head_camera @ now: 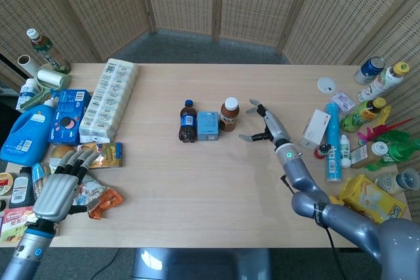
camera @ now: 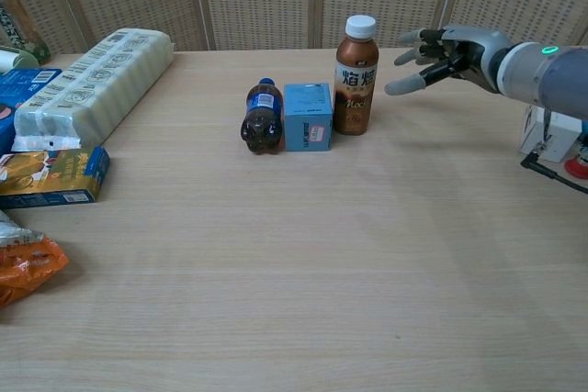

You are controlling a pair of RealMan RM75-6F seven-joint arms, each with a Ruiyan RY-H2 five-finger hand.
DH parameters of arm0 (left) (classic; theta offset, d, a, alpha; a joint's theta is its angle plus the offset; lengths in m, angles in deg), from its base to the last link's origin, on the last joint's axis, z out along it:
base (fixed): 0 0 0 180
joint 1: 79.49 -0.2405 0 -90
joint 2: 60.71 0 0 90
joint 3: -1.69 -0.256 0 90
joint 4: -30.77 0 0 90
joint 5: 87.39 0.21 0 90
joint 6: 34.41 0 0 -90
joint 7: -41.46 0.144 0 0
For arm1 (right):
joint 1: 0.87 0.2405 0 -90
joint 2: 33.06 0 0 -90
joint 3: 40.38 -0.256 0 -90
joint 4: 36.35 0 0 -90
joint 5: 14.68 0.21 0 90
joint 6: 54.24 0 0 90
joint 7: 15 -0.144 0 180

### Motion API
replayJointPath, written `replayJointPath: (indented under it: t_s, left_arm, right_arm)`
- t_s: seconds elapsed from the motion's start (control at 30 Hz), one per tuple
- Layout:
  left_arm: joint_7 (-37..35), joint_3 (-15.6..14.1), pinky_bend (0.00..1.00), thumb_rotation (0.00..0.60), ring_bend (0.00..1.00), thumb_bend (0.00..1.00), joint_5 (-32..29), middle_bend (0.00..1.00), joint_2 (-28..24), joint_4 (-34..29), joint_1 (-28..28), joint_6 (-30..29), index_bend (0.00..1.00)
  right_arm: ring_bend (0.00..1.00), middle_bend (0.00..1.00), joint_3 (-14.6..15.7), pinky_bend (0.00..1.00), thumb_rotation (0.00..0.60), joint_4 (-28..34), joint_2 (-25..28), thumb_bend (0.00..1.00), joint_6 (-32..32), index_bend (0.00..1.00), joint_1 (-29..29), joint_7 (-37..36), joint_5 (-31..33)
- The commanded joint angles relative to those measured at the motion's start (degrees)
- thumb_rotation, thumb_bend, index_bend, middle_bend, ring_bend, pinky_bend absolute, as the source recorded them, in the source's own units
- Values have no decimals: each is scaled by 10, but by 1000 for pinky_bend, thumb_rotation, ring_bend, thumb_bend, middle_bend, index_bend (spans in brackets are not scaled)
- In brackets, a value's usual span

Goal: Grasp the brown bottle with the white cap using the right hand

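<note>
The brown bottle with the white cap [head_camera: 229,114] [camera: 355,75] stands upright near the table's middle, touching the right side of a small blue box [head_camera: 208,126] [camera: 308,117]. My right hand [head_camera: 265,122] [camera: 447,51] hovers to the right of the bottle with fingers spread, holding nothing and apart from it. My left hand [head_camera: 58,188] hangs open above the snack packets at the table's left front edge; the chest view does not show it.
A dark cola bottle [head_camera: 188,121] [camera: 264,116] stands left of the blue box. A long wrapped pack [head_camera: 108,100] [camera: 87,87] and boxes lie at the left. Several bottles and boxes [head_camera: 341,129] crowd the right edge.
</note>
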Motion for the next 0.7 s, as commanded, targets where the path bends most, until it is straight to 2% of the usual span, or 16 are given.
replayJointPath:
  t_s: [0.03, 0.2, 0.37, 0.6, 0.7]
  left_arm:
    - [0, -2, 0, 600, 0, 216, -1, 0, -4, -1, -5, -6, 72]
    - [3, -6, 0, 600, 0, 216, 0, 0, -10, -6, -13, -16, 67]
    - [4, -6, 0, 600, 0, 216, -3, 0, -12, -8, -15, -18, 67]
    - [-3, -2, 0, 600, 0, 217, -4, 0, -11, -2, -10, -11, 66]
    - [-8, 0, 0, 600, 0, 217, -5, 0, -8, 4, -7, -5, 65]
  right_arm:
    - [0, 6, -12, 0, 599, -32, -9, 59, 30, 0, 26, -4, 5]
    - [0, 0, -23, 0, 597, -71, -32, 60, 62, 0, 56, -29, -3]
    - [0, 0, -24, 0, 597, -81, -50, 60, 75, 0, 69, -50, -20]
    - [0, 180, -10, 0, 600, -69, -57, 62, 55, 0, 48, -54, -28]
    - [0, 208, -1, 0, 600, -44, -49, 61, 32, 0, 28, -47, -29]
